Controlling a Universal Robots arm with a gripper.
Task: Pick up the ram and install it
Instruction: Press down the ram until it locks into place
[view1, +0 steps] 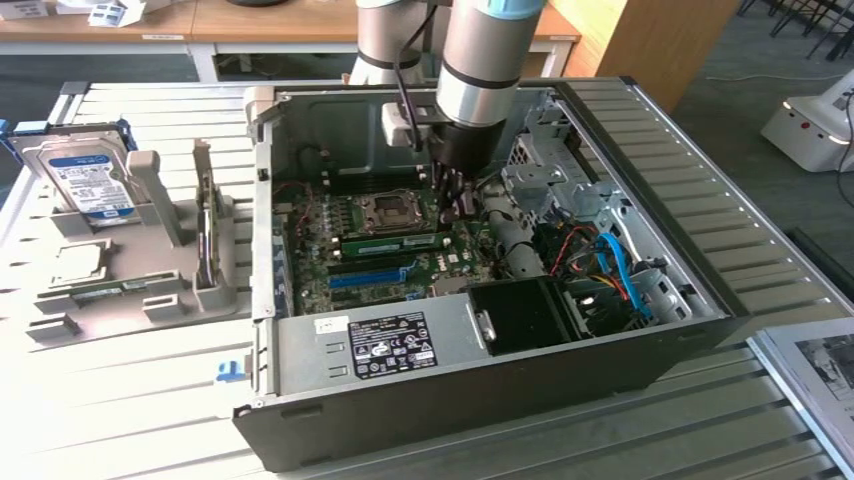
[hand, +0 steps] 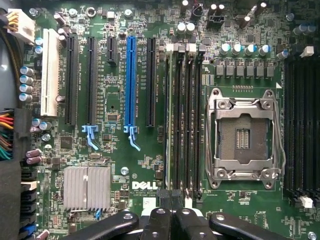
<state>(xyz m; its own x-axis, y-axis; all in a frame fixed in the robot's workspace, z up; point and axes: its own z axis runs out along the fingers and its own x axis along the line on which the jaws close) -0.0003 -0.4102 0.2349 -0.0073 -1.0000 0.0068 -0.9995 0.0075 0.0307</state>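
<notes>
The ram (view1: 391, 241) is a long green stick standing on edge in a memory slot of the motherboard, just beside the empty processor socket (view1: 394, 208). In the wrist view the ram (hand: 168, 120) appears edge-on as a thin pale line along the outermost black slot. My gripper (view1: 457, 205) reaches down into the open computer case (view1: 667, 250) over one end of the stick. The gripper (hand: 172, 197) is shut, its dark fingertips (hand: 162, 200) meeting at the end of that slot. Whether they pinch the ram or only rest above it I cannot tell.
A grey holder on the exterior view's left carries a silver hard drive (view1: 83, 175) and a small square processor chip (view1: 74, 262). Inside the case are a blue expansion slot (hand: 131, 75), a finned heatsink (hand: 86, 187), the socket frame (hand: 243, 137), cables and a drive cage (view1: 561, 170).
</notes>
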